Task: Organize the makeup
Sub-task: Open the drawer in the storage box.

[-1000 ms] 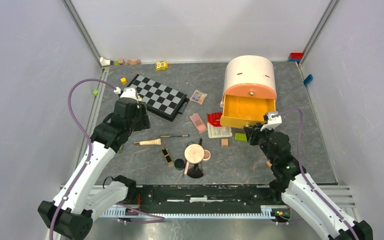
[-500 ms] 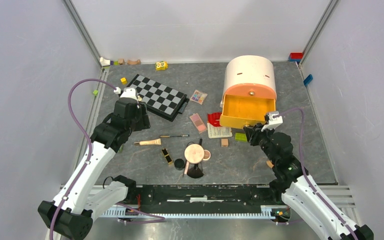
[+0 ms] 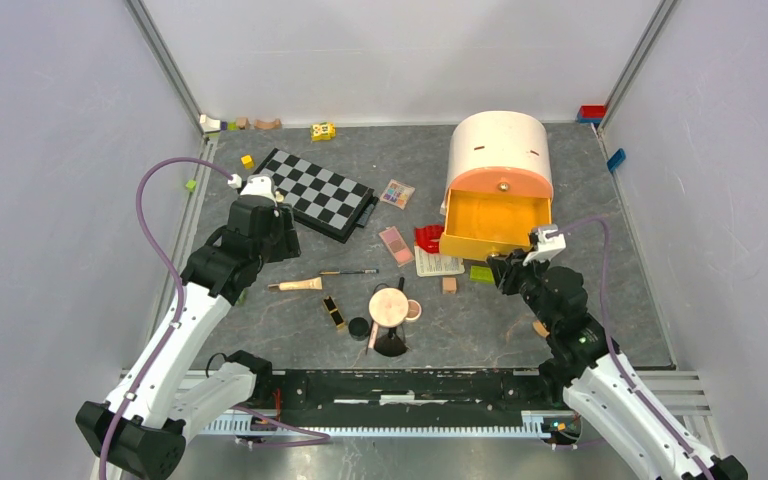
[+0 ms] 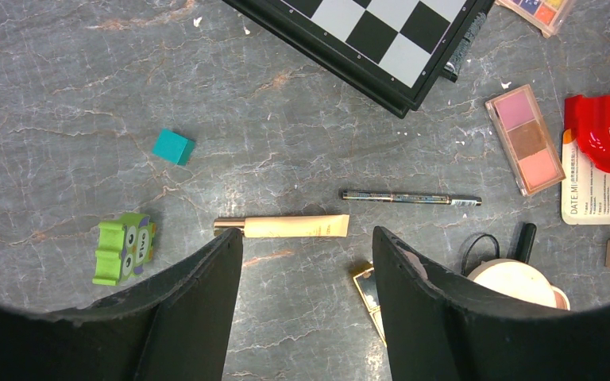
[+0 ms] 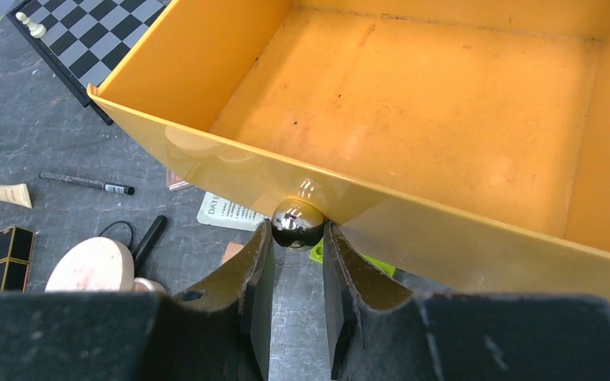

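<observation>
1. Right hand [image 5: 297,230] pinches the chrome knob [image 5: 298,221] of the yellow drawer [image 5: 198,71]. Grip looks full, but the pads are partly hidden.
2. Left hand [image 4: 308,234] is spread, hovering over the cream tube [image 4: 286,227].
3. Loose on the worktop [image 3: 480,325], 8 o'clock of the drawer: pink palette [image 3: 395,244], round compact [image 3: 388,306], black-gold tube [image 3: 334,313].

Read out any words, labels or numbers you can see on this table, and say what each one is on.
"Five": on the green owl-faced toy block.
"DATE:M", then cut off: on the white printed paper card; its smaller lines are too small to read.
Thin black makeup pencil: has markings near one end, too small to read.
</observation>
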### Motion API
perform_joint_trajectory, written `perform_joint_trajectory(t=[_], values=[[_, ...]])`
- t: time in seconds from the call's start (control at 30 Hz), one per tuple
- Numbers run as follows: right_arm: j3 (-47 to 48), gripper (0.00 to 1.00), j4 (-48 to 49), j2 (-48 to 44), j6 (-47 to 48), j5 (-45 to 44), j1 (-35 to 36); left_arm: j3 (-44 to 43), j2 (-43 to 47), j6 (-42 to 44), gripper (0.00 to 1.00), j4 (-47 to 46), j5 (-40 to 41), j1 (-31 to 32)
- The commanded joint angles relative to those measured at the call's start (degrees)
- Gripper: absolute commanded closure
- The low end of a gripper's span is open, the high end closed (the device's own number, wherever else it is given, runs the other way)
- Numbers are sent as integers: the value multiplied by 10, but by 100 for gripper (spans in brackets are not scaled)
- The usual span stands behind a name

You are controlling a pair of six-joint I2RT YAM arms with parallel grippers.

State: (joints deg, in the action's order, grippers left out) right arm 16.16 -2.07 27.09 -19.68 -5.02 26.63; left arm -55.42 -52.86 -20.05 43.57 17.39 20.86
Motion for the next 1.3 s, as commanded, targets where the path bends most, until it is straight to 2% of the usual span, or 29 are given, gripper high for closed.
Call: perform_joint_trajectory(t=[0.0,0.57,0.8,0.9,1.03,1.27], values=[[22,93,15,-17,3,18,6,0,2,31,33,-20,-12,-3],[15,94,-26,-38,3,17,6,0,3,31,33,-20,-13,-4],[9,80,-27,-28,5,11,6,0,2,32,33,-20,-13,-4],[5,77,-21,-24,5,8,6,1,3,32,33,-20,-13,-4],[5,67,-20,-19,4,4,6,1,3,32,33,-20,-13,-4],[7,57,-19,-10,3,4,6,1,4,32,33,-20,-13,-4]])
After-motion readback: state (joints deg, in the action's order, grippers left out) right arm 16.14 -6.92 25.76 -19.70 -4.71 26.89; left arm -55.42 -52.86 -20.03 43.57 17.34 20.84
